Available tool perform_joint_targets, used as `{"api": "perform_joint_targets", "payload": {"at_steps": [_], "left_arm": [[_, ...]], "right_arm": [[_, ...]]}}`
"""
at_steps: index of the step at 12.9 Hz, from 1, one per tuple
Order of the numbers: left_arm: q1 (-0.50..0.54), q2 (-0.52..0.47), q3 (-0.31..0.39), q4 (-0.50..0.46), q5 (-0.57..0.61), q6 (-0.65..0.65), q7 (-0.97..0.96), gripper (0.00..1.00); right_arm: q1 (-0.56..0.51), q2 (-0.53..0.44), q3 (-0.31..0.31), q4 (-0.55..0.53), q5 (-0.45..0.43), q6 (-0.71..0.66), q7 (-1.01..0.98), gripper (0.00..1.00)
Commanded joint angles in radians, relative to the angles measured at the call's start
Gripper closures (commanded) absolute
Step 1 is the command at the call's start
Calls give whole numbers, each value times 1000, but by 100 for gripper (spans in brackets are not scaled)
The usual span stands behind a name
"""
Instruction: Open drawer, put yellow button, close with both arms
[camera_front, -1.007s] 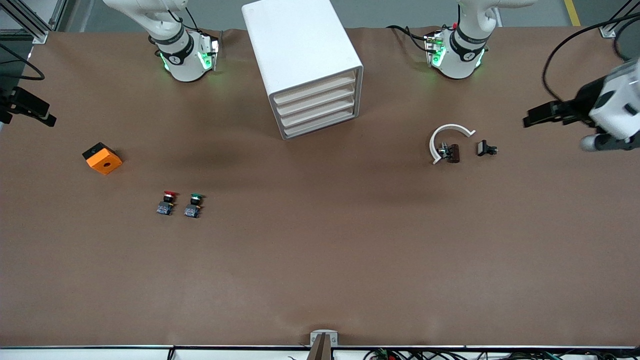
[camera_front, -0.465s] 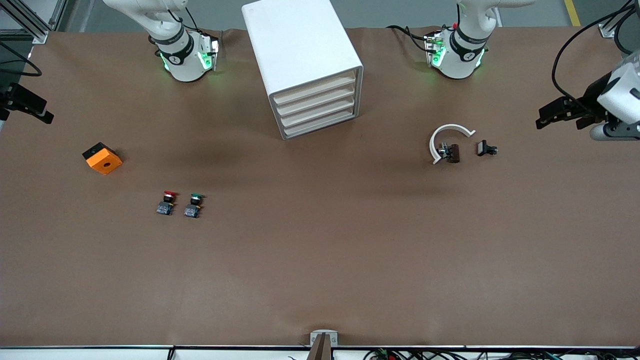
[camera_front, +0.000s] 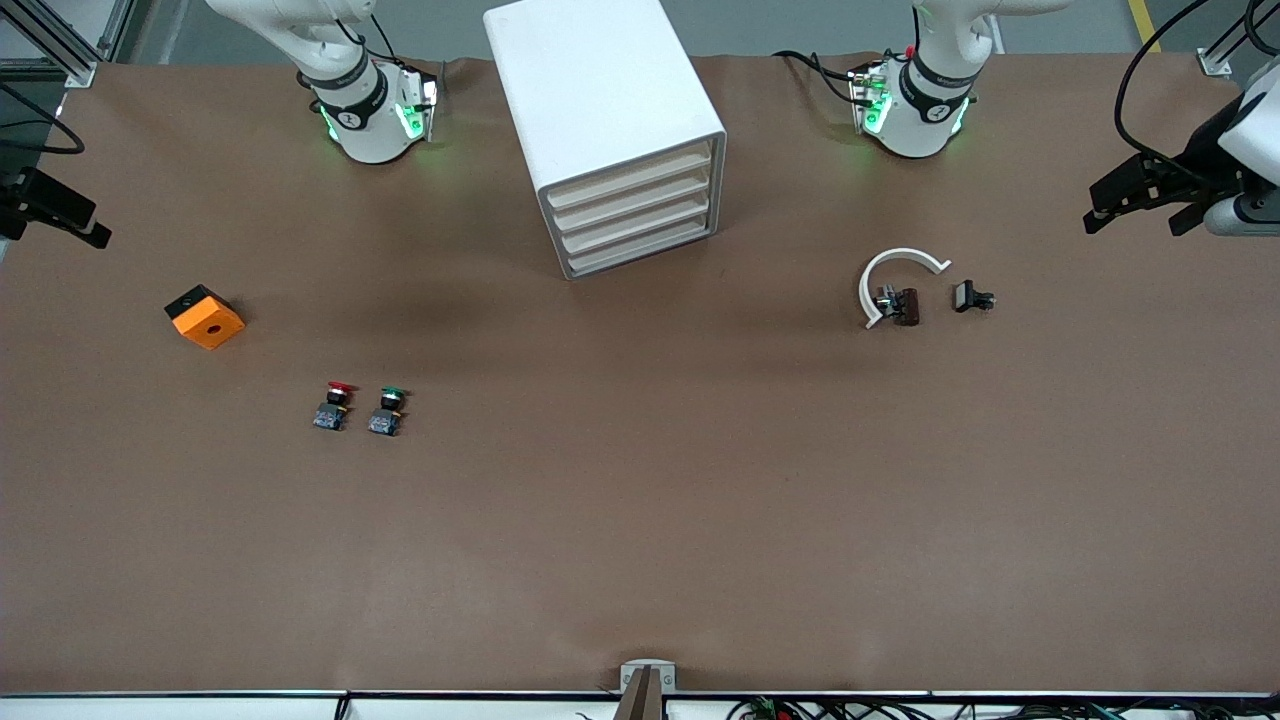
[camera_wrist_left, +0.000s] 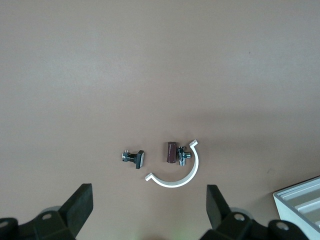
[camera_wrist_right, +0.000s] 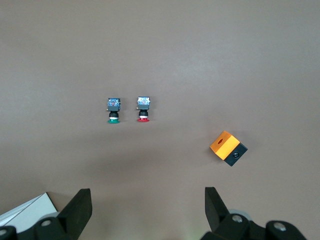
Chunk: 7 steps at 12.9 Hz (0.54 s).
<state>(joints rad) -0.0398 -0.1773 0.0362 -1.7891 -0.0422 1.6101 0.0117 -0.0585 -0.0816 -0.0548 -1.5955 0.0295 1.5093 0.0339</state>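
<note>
1. The drawer (camera_front: 630, 176), uppermost of four in the white cabinet (camera_front: 600, 90), sits flush with the three below it, so it is shut. The cabinet stands between the two arm bases, its front angled toward the left arm's end of the table.
2. The yellow button shows in the front and right wrist views. It lies on the open tabletop, outside the shut drawer.
3. Handling, as a judgement: the drawer looks shallow, light and stiff, with no handle showing. The thin front lip is the only place to hook a finger, and the cabinet may slide unless the other arm braces it.
4. A button of this kind looks small, light and rigid. The blocky body should grip surely.
5. The red button (camera_front: 335, 402) and the green button (camera_front: 388, 408) stand side by side nearer the front camera, toward the right arm's end. The yellow button (camera_front: 205, 316) lies near them.
6. Toward the left arm's end lie a white curved clamp (camera_front: 893, 272), a brown fitting (camera_front: 906, 306) touching it, and a black T-bolt (camera_front: 970, 297) just beside.
7. The left gripper (camera_front: 1140, 205) hangs over its table end, jaws spread and empty.
8. The right gripper (camera_front: 45, 222) hangs over its own table end, also spread wide and empty.
</note>
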Motion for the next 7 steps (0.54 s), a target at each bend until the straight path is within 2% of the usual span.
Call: {"api": "perform_joint_targets", "payload": {"at_steps": [1, 7], "left_arm": [[-9, 12, -6, 42, 24, -29, -7, 0], [-2, 25, -10, 68, 25, -30, -7, 0]], "right_arm": [[2, -23, 4, -20, 15, 2, 24, 0], [2, -23, 6, -20, 15, 5, 14, 0]]}}
